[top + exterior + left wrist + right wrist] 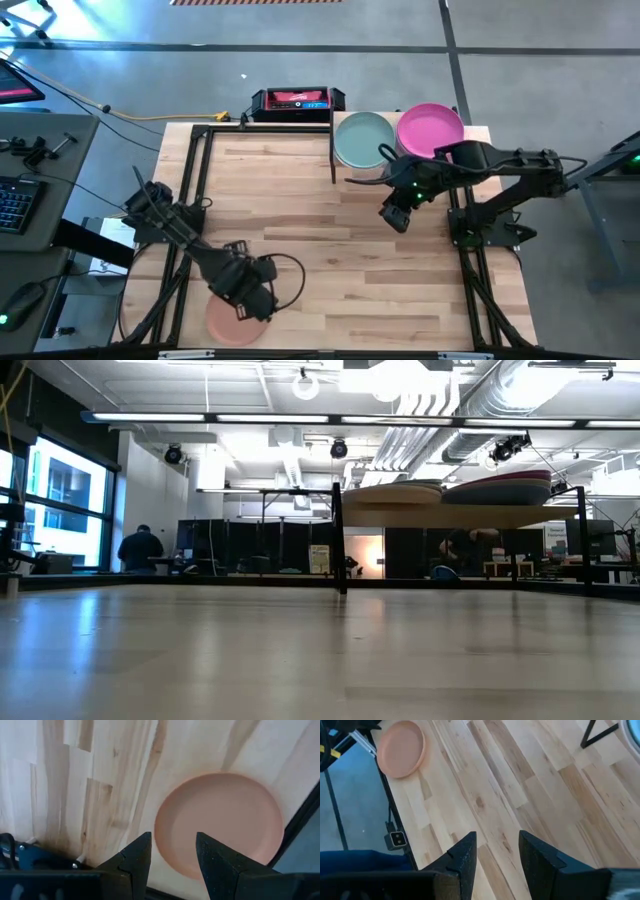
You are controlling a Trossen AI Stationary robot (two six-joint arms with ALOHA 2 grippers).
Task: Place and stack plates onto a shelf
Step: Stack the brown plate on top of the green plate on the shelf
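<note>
A peach plate (228, 322) lies flat near the table's near edge, left of the middle. It also shows in the left wrist view (220, 825) and the right wrist view (400, 749). My left gripper (252, 302) (172, 855) hovers open over the plate's rim. The shelf (478, 136) (450, 515) stands at the far right and carries two stacks, one topped by a teal green plate (362, 138) and one by a magenta plate (430, 130). My right gripper (395, 218) (497, 855) hangs open over bare table in front of the shelf.
A red-and-black device (295, 100) sits at the table's far edge. Black frame rails (190, 180) run along the table's left and right sides. A side desk with a keyboard (12, 205) stands to the left. A person (140, 548) is far off in the room.
</note>
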